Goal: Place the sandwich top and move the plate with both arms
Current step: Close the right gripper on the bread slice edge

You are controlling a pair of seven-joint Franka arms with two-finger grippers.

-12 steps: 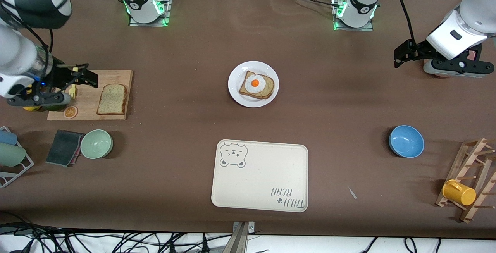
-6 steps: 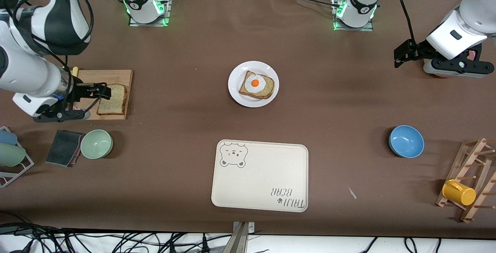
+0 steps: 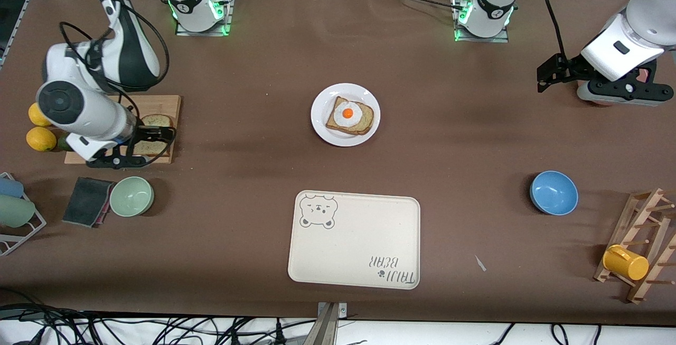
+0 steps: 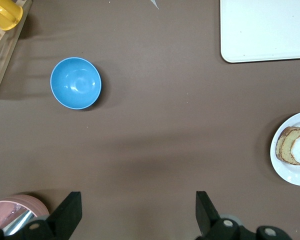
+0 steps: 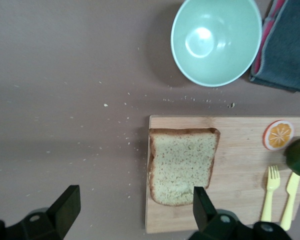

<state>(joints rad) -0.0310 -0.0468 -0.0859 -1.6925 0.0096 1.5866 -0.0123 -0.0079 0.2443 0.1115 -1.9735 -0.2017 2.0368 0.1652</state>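
The sandwich top (image 5: 182, 167) lay flat on the wooden cutting board (image 5: 240, 150) at the right arm's end of the table, and the right gripper (image 5: 135, 210) hovered right over it with its fingers spread wide, holding nothing. The plate (image 3: 345, 114) sat mid-table with the egg-topped slice (image 3: 349, 115) on it, a bit farther from the front camera than the bear-print tray (image 3: 354, 239). The left gripper (image 4: 137, 215) just waited, open and empty, over bare table at its own end.

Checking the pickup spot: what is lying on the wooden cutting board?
On the cutting board: the sandwich top, an orange slice, a yellow fork and knife. In the front view the right pincer, open, covers much of the board.
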